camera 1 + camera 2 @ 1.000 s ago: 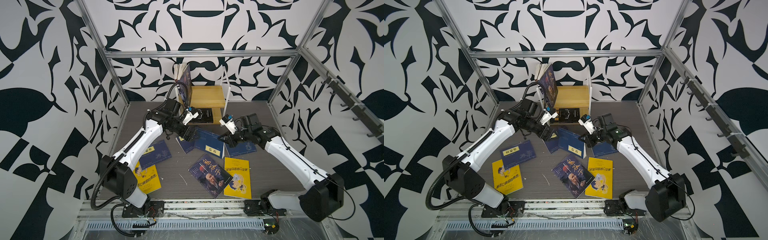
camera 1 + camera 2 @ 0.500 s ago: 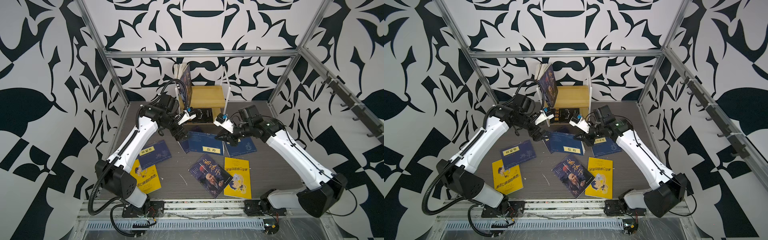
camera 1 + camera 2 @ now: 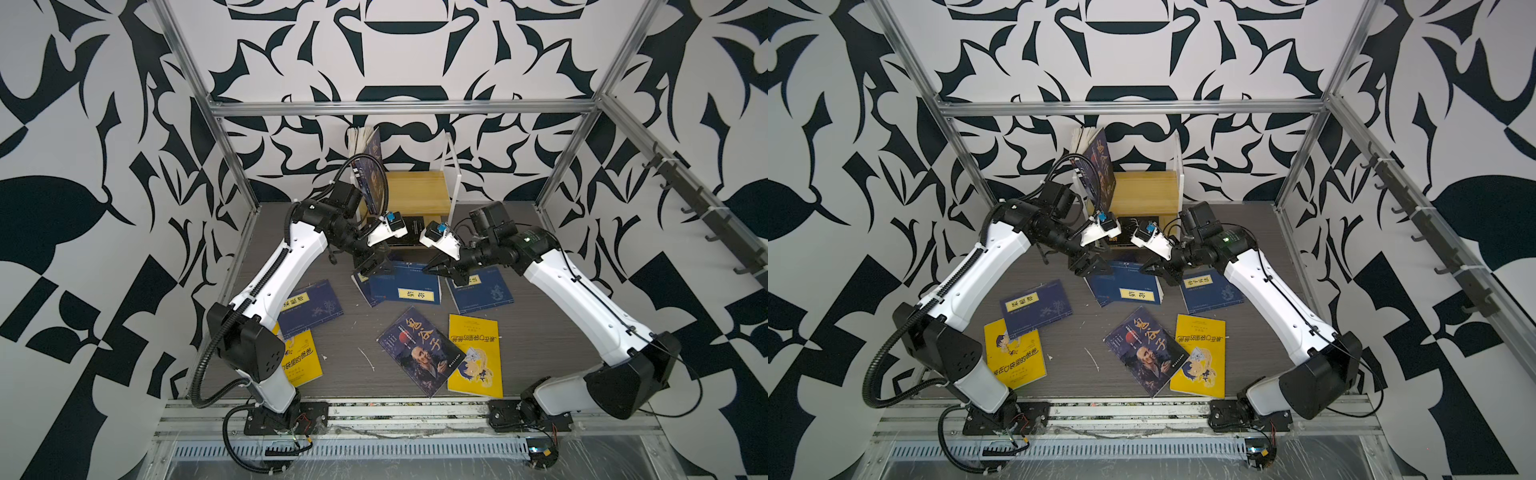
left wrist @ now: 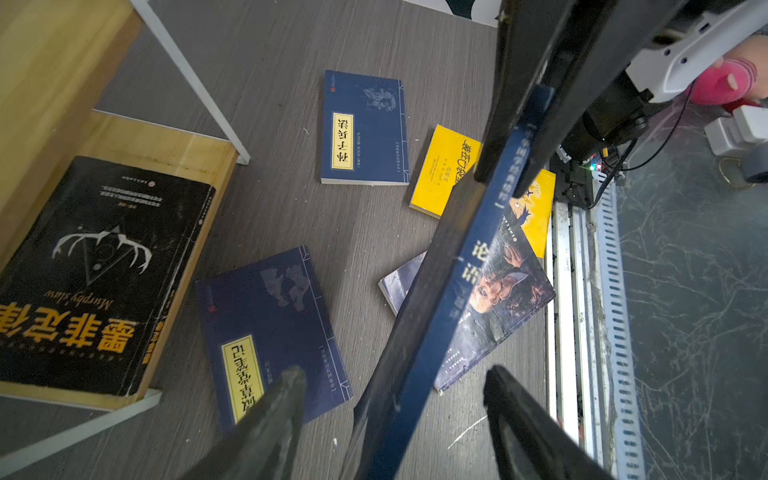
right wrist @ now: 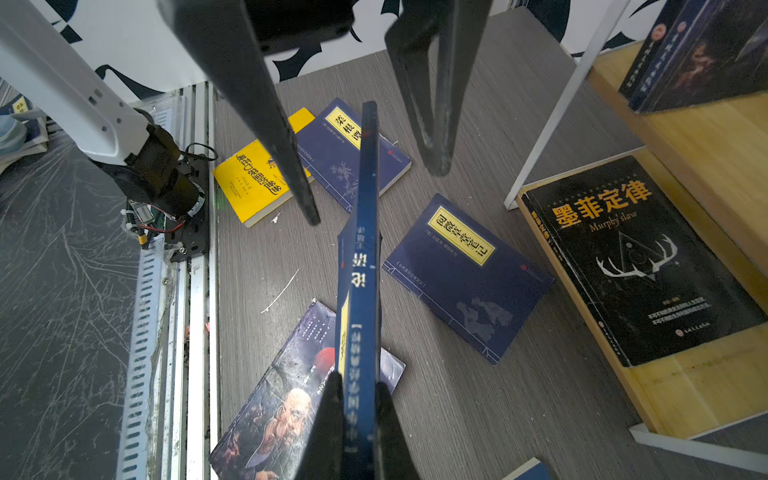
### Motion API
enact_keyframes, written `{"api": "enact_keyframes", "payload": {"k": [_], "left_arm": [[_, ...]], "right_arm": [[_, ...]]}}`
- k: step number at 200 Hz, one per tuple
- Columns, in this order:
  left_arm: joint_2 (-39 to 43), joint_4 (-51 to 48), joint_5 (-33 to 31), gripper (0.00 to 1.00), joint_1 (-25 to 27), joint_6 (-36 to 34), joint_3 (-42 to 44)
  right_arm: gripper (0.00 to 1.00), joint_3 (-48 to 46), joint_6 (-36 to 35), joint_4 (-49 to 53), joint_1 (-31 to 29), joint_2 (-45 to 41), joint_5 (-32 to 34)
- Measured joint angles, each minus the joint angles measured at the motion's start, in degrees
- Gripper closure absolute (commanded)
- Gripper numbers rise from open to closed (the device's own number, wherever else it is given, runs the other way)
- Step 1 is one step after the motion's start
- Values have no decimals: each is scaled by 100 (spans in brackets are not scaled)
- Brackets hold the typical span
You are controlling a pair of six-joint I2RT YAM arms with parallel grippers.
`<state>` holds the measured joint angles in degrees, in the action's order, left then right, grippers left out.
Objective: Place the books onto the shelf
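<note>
The right gripper (image 5: 358, 392) pinches one end of a navy book (image 5: 365, 249) with 论语 on its spine, holding it on edge just in front of the shelf (image 3: 417, 193). The left gripper (image 4: 395, 374) straddles the book's other end, its jaws spread and clear of both covers. On the shelf's lower board lies a black book (image 5: 631, 257) titled 墨菲定律, "Murphy's law". A portrait book (image 3: 370, 166) stands on the top board. Flat in front of the shelf lie a navy paperback (image 5: 465, 274) labelled 阅微草堂笔记 and a second paperback (image 5: 332, 158) labelled 菜根谭. Since a second ago, the right gripper has carried the book toward the left one, whose jaws have narrowed.
</note>
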<state>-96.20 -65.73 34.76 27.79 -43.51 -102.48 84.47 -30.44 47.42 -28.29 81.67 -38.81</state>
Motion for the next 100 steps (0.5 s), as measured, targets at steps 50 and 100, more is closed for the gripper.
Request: {"api": "enact_keyframes", "payload": {"k": [50,100], "left_arm": [[-42,-4,-308,51,24,-273,0],[131,-31,-750,62,-109,-529,459]], "right_arm": [[100,0,-87,-57,0,0,-74],[100,2,-133,-83,2,0,-85]]}}
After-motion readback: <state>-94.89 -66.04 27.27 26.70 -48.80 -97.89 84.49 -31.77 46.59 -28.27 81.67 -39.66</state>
